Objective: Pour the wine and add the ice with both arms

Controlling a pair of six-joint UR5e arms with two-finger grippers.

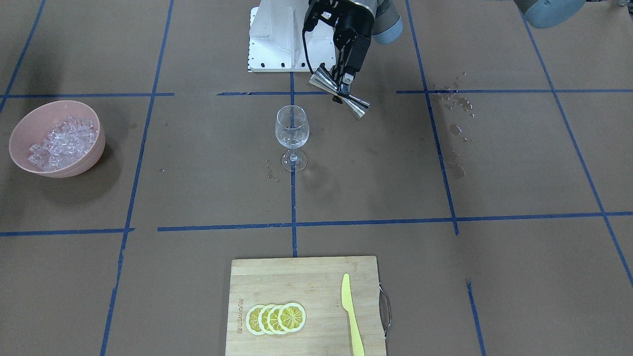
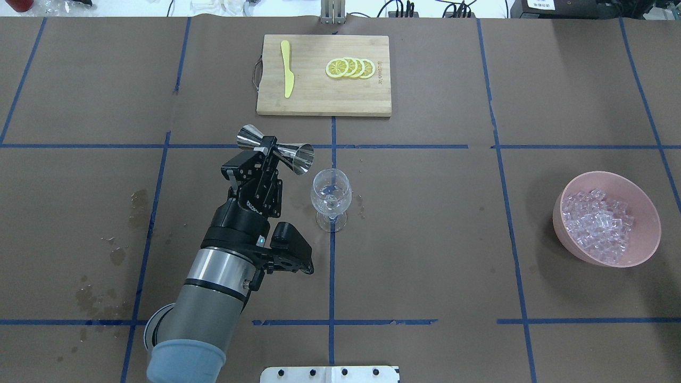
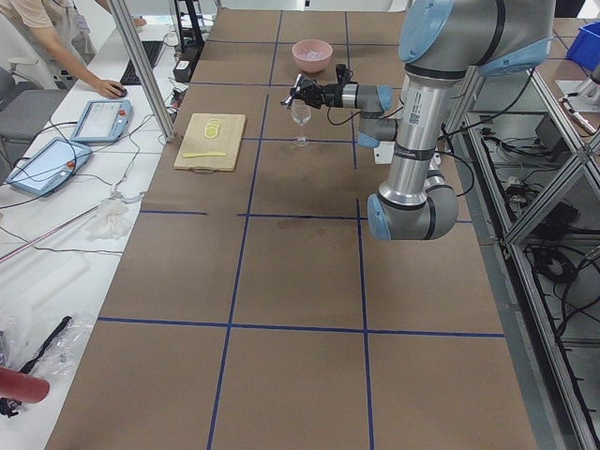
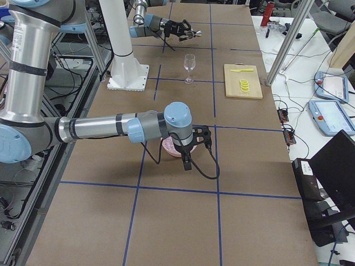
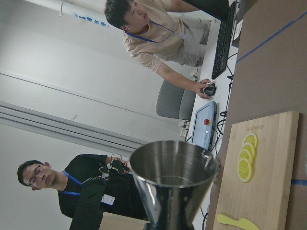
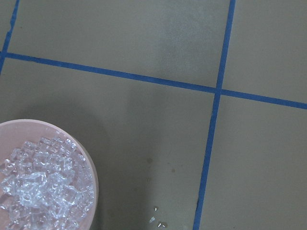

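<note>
Wine (image 2: 331, 202): barely visible, just a trace of clear liquid low in the glass (image 1: 292, 129). Glass stands upright mid-table (image 2: 425, 255), on a blue tape line.

Left gripper (image 2: 270, 151) pinches a steel jigger (image 2: 301, 158) at its waist. Jigger is tipped close to horizontal, one cone mouth facing the glass, just beside the rim and not touching it. Left wrist view looks into the other cone; no liquid is discernible in it.

Ice (image 2: 598, 223) is heaped in a pink bowl (image 2: 652, 234), well apart from the glass on the robot's right.

Right gripper (image 4: 187, 158) shows only in the right side view, hanging over the bowl; can't tell whether its fingers are spread or pressed together. Right wrist view has the bowl and ice in its lower left corner.

Board (image 2: 319, 98) sits at the far edge, carrying four overlapping lemon slices (image 2: 351, 68) and a yellow knife (image 2: 287, 74), apart from each other.

Wet spots (image 2: 111, 255) on the table on the robot's left, a few drops beside the glass foot.
</note>
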